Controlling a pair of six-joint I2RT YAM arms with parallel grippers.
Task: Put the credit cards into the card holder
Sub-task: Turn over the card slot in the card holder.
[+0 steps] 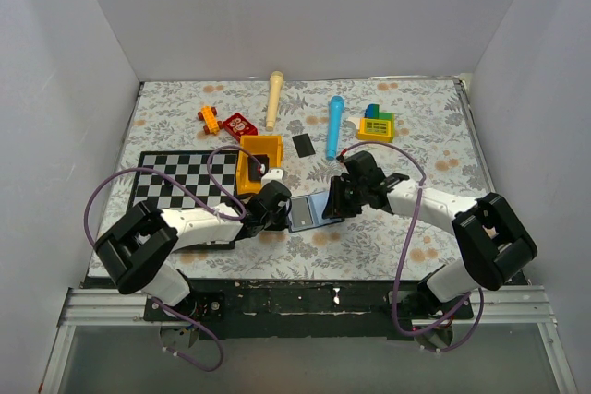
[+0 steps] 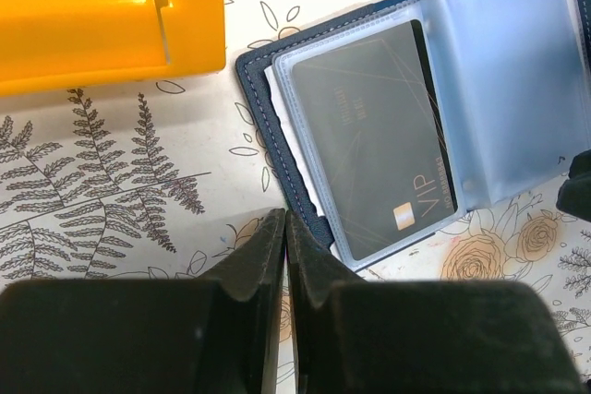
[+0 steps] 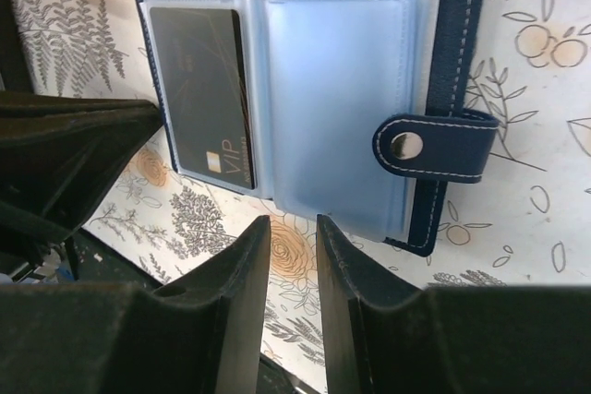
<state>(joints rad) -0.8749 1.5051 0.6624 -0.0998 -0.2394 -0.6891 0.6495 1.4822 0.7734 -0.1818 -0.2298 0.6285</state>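
The card holder (image 1: 307,213) lies open on the floral cloth between my two grippers, light blue clear pockets facing up. One black credit card (image 2: 374,136) marked VIP sits inside the left clear pocket (image 3: 201,89). A second black credit card (image 1: 303,145) lies loose on the cloth farther back. My left gripper (image 2: 285,214) is shut on the thin edge of the cover, its tips at the holder's near-left corner (image 2: 319,226). Just short of the holder's near edge, my right gripper (image 3: 293,220) stands open by a narrow gap, empty. The snap strap (image 3: 429,145) folds over the right side.
A yellow box (image 1: 258,161) stands just behind the left gripper, beside a chessboard (image 1: 175,186). At the back lie a cream peg (image 1: 274,99), a blue cylinder (image 1: 334,126), a green-and-yellow toy block (image 1: 377,124), and small orange (image 1: 210,118) and red (image 1: 239,125) pieces.
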